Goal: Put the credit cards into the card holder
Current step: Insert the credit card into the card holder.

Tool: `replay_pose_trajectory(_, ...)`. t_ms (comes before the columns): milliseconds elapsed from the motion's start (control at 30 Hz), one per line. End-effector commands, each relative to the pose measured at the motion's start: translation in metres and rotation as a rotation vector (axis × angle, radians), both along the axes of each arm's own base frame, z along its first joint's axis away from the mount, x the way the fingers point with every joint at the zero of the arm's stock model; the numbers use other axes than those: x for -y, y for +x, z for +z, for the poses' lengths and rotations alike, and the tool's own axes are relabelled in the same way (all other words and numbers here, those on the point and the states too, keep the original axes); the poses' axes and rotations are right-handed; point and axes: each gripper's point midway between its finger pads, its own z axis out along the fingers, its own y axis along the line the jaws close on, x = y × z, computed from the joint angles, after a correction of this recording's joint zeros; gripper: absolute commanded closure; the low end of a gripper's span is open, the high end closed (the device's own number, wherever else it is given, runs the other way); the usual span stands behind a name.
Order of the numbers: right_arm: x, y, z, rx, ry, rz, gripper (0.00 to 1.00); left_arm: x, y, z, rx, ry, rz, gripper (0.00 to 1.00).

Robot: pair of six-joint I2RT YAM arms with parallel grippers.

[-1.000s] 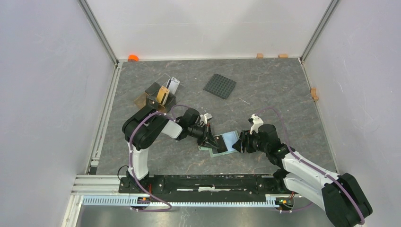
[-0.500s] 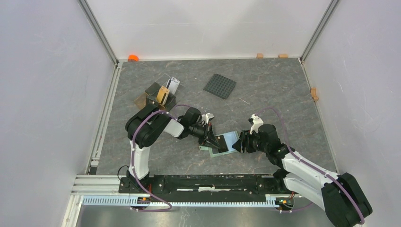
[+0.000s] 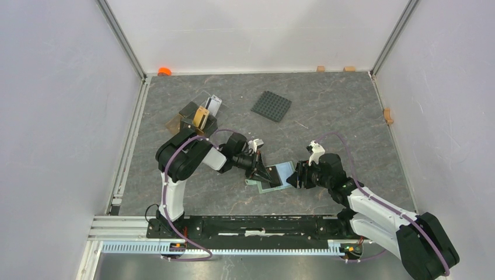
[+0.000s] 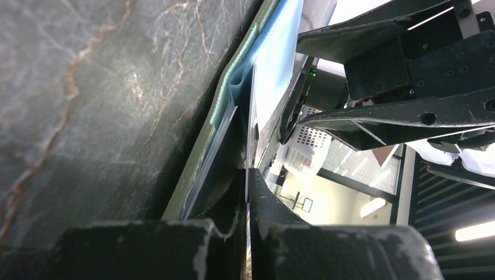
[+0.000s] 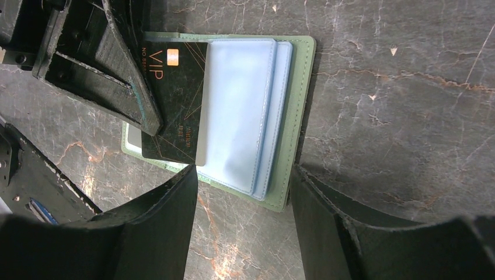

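"Why does the left gripper (image 3: 264, 172) pinch the black card (image 5: 175, 105)?"

"To feed it into the open card holder (image 5: 297, 87) from 9 o'clock. The right gripper (image 3: 297, 177), jaws spread, seemingly braces the 3 o'clock edge."

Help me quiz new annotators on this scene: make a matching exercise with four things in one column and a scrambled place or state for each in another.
Things:
1. black card
2. card holder
3. studded plate
4. right gripper

Places or states:
A. open, over the holder's edge
B. pinched by the left gripper
C. lying open, blue inside up
D. flat, far from both grippers

Pairs: 1-B, 2-C, 3-D, 4-A
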Motion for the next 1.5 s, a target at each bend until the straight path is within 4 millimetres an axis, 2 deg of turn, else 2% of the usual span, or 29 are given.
replay_pose_trajectory(0,0.008,-0.018,-0.018,-0.087,-0.040,0.000,0.36,-0.008,-0.012,-0.024,-0.103,0.078,0.040,0.98)
replay_pose_trajectory(300,0.006,-0.020,-0.019,-0.094,-0.031,0.010,0.36,-0.005,-0.006,-0.036,-0.111,0.114,0.044,0.98)
replay_pose_trajectory(467,0.004,-0.019,-0.016,-0.088,-0.017,0.017,0.36,-0.005,-0.002,-0.038,-0.086,0.150,0.038,0.95)
replay_pose_trajectory(767,0.003,-0.019,-0.014,-0.081,-0.015,0.018,0.36,-0.002,0.001,-0.039,-0.062,0.197,0.012,0.80)
replay_pose_trajectory(967,0.007,-0.014,-0.011,-0.052,-0.029,0.000,0.36,-0.012,0.007,-0.035,0.017,0.291,-0.007,0.69)
replay_pose_trajectory(1133,0.013,-0.017,-0.016,-0.067,-0.061,-0.010,0.36,-0.021,0.010,-0.032,0.056,0.364,-0.020,0.63)
replay_pose_trajectory(1467,0.012,-0.016,-0.015,-0.059,-0.053,-0.009,0.37,-0.035,0.016,-0.025,0.129,0.457,-0.038,0.51)
